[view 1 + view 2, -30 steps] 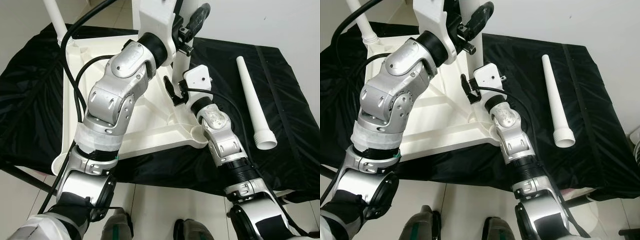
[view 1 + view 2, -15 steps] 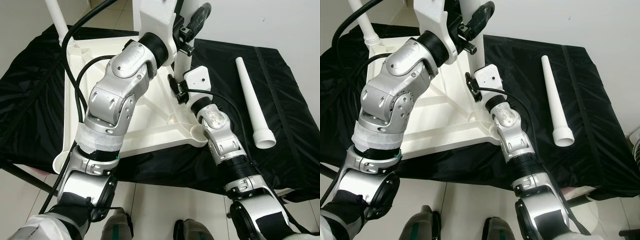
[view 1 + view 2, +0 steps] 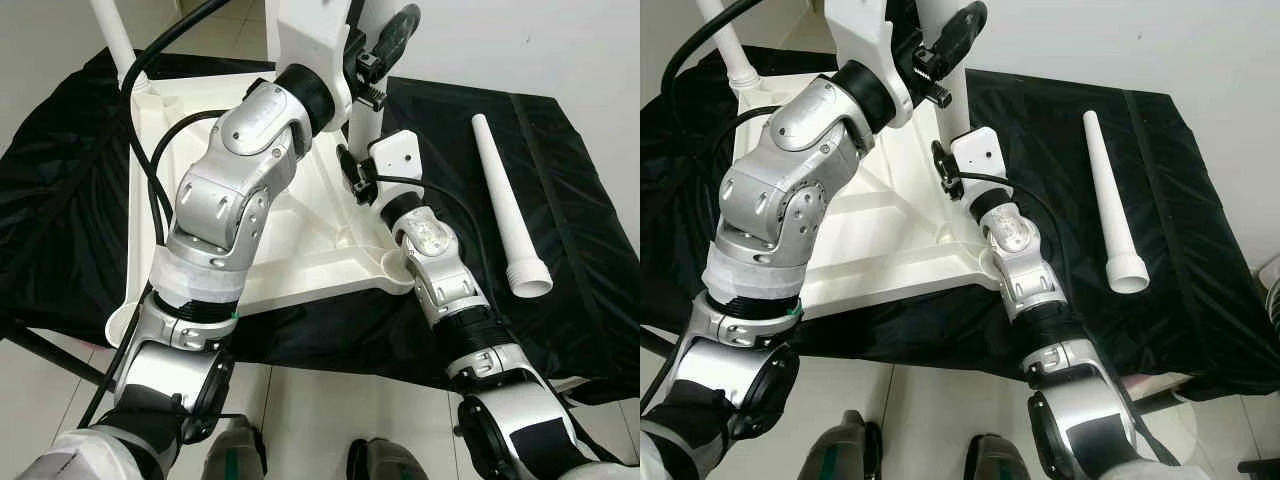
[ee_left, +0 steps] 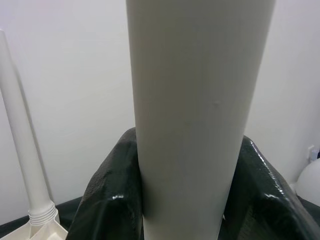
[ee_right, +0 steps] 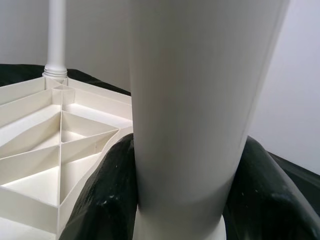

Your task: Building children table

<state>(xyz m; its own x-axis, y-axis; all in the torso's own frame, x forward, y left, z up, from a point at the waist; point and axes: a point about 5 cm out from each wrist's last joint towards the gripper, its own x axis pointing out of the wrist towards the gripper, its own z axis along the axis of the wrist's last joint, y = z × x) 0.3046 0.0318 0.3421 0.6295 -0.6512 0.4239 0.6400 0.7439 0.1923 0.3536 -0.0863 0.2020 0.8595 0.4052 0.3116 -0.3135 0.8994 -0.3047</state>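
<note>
A black cloth (image 3: 560,200) covers the table, set against a pale wall, with tiled floor (image 3: 300,420) showing at the near edge. At 3 o'clock a bare stretch of cloth holds one loose white table leg (image 3: 508,205), lying well apart from the rest. The white children's tabletop (image 3: 300,250) lies upside down at centre-left, its ribbed underside up; one fitted leg (image 3: 112,35) stands at its far left corner. A second upright leg (image 3: 940,110) is held up in the air. The left arm bends up steeply, and the left claw (image 4: 185,200) is closed around this leg high up. The right claw (image 5: 185,200) clasps the same leg low, near its lower end.
</note>
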